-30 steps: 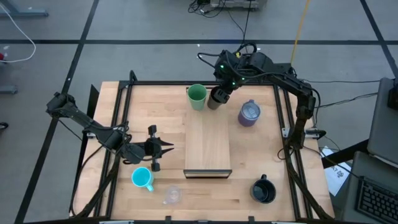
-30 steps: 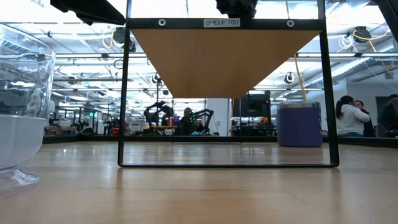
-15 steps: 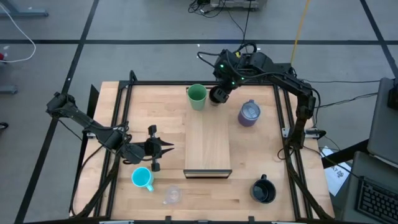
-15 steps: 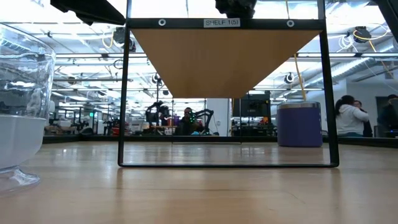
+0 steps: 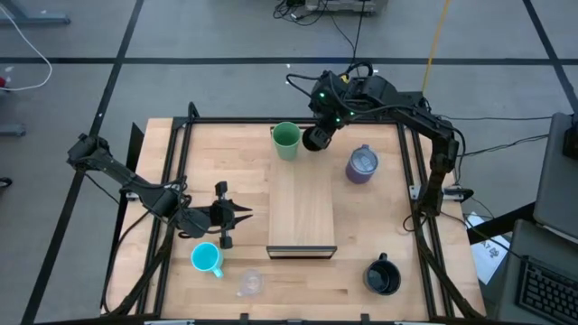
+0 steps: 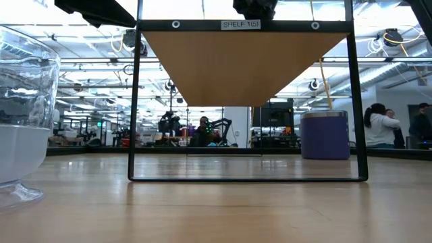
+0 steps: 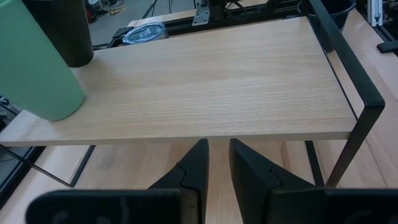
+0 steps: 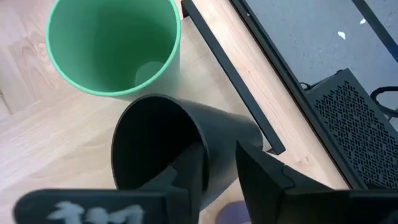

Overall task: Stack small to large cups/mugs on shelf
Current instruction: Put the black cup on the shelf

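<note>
Partly we see the right gripper (image 8: pixel 214 177) straddling the tumbler (image 8: pixel 168 143) rim.
Whether it grips, we cannot tell; left gripper's (image 7: pixel 217 163) fingers nearly closed, empty.

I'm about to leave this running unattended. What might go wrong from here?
The black tumbler stands right beside the green cup at the shelf's far end. The right gripper has one jaw inside the tumbler's rim, so pulling away could tip it or knock the cup. The lavender mug waits nearby, in the arm's path.
</note>
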{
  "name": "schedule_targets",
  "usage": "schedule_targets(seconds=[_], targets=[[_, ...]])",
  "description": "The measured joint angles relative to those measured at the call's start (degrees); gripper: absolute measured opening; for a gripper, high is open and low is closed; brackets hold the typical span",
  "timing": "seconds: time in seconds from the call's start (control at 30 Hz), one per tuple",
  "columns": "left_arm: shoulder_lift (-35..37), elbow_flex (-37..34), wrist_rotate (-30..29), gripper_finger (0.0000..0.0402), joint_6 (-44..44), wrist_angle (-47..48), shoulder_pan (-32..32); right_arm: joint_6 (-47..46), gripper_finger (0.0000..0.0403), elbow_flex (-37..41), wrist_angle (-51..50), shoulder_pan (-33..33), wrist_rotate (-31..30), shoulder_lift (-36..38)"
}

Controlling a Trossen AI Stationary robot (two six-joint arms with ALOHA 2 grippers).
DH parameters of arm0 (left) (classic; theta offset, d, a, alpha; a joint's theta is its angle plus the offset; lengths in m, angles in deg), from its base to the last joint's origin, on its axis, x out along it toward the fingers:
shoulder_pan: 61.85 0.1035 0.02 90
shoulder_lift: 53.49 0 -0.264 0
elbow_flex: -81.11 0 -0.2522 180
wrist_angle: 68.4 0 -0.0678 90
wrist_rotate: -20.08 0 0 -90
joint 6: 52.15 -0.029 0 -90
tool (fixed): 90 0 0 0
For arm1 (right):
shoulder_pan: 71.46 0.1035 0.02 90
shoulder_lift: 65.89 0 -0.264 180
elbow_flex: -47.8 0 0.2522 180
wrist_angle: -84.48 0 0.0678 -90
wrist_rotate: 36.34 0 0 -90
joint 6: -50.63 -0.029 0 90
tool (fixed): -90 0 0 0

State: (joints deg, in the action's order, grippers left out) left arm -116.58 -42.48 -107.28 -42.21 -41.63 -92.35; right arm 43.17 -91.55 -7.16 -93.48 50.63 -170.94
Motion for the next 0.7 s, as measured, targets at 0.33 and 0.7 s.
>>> schedule_targets(seconds=[0.33, 0.7], targets=[[0.0, 0.0, 0.0, 0.0065, -0.2, 0.0, 0.0, 1.5, 0.0005, 3.7, 0.5, 0.0, 0.3, 0.0], [0.0, 0.0, 0.0, 0.0065, -0.2, 0.0, 0.0, -0.9, 0.0007, 3.7, 0.7, 0.0, 0.3, 0.3]])
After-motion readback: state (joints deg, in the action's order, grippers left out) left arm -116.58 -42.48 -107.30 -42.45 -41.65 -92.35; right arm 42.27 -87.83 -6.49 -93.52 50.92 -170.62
